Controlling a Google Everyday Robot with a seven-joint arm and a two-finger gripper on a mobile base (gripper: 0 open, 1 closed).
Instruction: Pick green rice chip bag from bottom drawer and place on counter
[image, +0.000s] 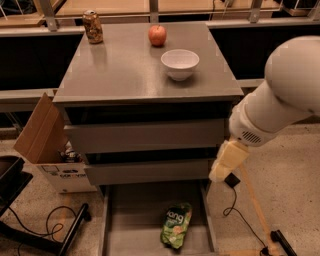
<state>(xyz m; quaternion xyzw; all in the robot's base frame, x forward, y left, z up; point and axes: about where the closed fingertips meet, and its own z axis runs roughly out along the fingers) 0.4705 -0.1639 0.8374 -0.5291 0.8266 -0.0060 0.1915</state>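
Roughly level with the middle drawer front (150, 171), the gripper (223, 162) hangs just off the cabinet's right edge, angled down and left; whether it is open or closed I cannot tell from this view. Below it and to its left lies the green rice chip bag (176, 225), flat on the floor of the bottom drawer (132, 220), which is pulled out, with the bag toward the drawer's right side and near its front. I'd judge the bag light, soft and crinkly, with a slick film that could slip and chips inside that would crush under a hard squeeze, so a gentle pinch across its narrow middle or on the puffed upper edge looks safest. The low drawer wall just beside the bag leaves little room on that side. Well above the gripper sits the counter (125, 75), smooth and slightly glossy, carrying 1 white bowl (180, 63), 1 apple (157, 35) and 1 can (92, 26), with bare metal toward its front left. Behind the gripper the white arm (280, 95) fills the right side; a cardboard box (42, 135) stands far to the left, and a cable (235, 200) trails on the speckled floor directly beneath.
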